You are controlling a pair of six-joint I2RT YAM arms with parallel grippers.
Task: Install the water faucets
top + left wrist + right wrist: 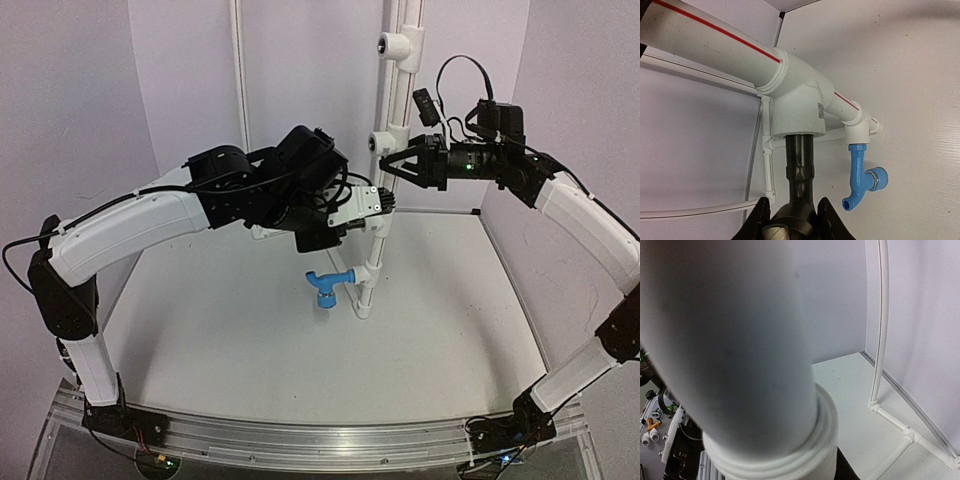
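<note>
A white pipe (378,215) stands upright mid-table with tee fittings. The blue faucet (330,283) sits in the lowest tee, spout up; it also shows in the left wrist view (862,175). My left gripper (385,203) is shut on the black faucet (799,165), whose stem is in the middle tee's socket (800,107); the left gripper (794,212) has its fingers on either side of the faucet body. My right gripper (392,160) clasps the pipe just above. The pipe (740,340) fills the right wrist view and hides the right fingers.
A further tee (398,45) sits higher on the pipe. Thin white tubing (883,340) runs up the back wall and along the floor edge. Enclosure walls close in on the left, back and right. An aluminium rail (320,440) lines the near edge.
</note>
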